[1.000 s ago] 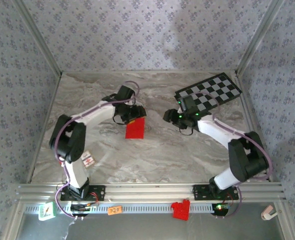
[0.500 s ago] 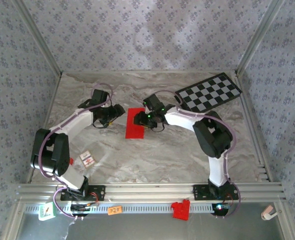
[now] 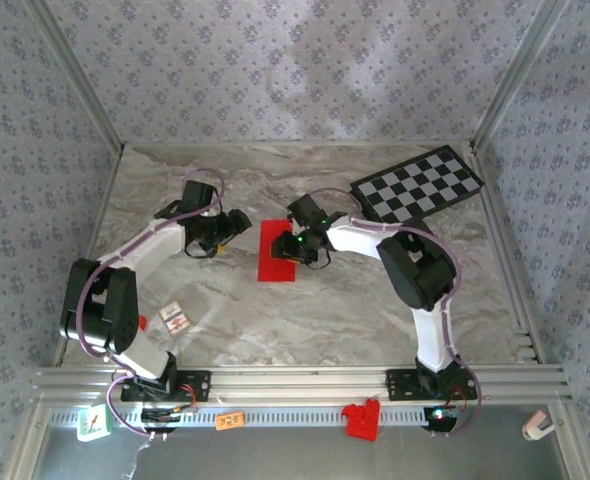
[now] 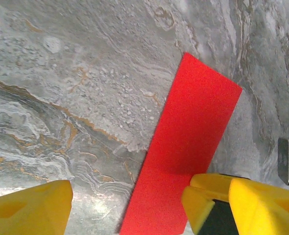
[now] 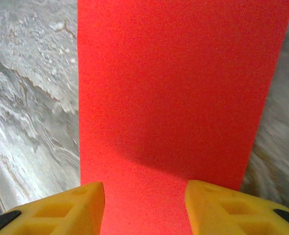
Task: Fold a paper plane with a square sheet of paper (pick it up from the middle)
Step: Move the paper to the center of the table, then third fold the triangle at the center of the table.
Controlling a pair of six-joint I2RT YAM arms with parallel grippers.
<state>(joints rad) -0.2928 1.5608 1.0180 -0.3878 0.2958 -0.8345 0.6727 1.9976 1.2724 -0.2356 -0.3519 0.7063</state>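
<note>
Red sheet of paper [image 3: 277, 251] lies flat near the middle of the marble worktop [image 3: 375, 300], showing as a narrow rectangle; whether it is doubled over is hard to tell. From above, the right fingers [image 3: 299, 247] overlap its 3 o'clock edge and hide that side. Their wrist camera shows them parted, gripping nothing, with the paper beneath and its near end cut off; contact cannot be judged. The left fingers [image 3: 239, 221] sit at the paper's 10 o'clock, apart from it, spread wide and empty; in their own view one yellow tip blocks part of a long edge from sight.
</note>
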